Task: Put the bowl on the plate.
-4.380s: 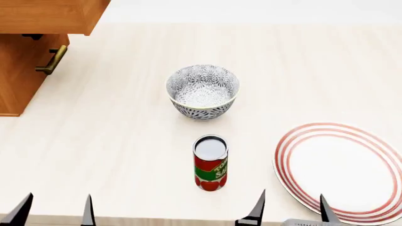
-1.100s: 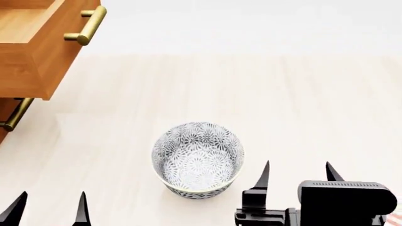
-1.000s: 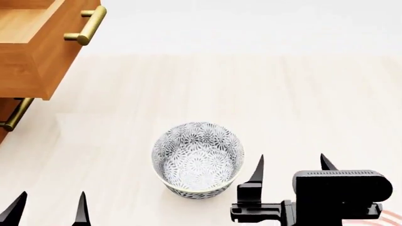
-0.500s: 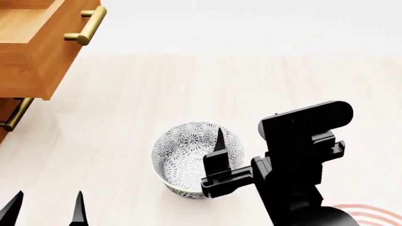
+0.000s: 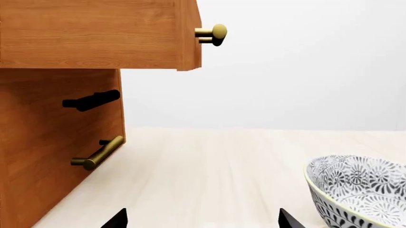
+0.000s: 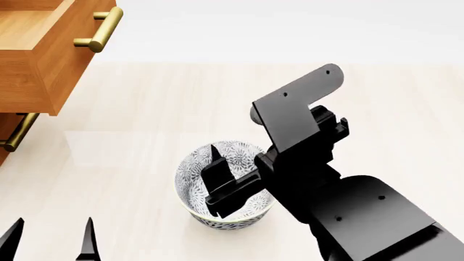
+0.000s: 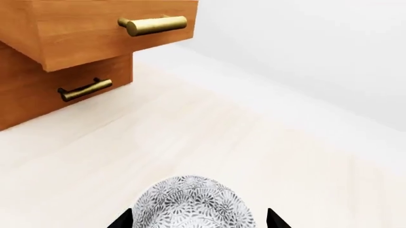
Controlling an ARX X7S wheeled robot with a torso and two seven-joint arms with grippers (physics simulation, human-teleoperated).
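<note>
Seemingly bare-inside bowl (image 6: 194,185), right gripper (image 6: 228,185) jaws spread

Bowl (image 6: 195,187): white ground densely covered with a grey-black floral pattern, inside and out; the rim appears pale yellowish, though it shows only as a thin line. Right gripper (image 6: 239,187) and its arm: plain matt black. Left gripper (image 6: 49,239): black fingertips. Table (image 6: 167,109): pale cream with faint wood grain. Drawer cabinet (image 6: 36,60): warm orange-brown wood grain, with brass-gold bar handles (image 6: 98,30). Back wall (image 5: 304,71): plain off-white.
</note>
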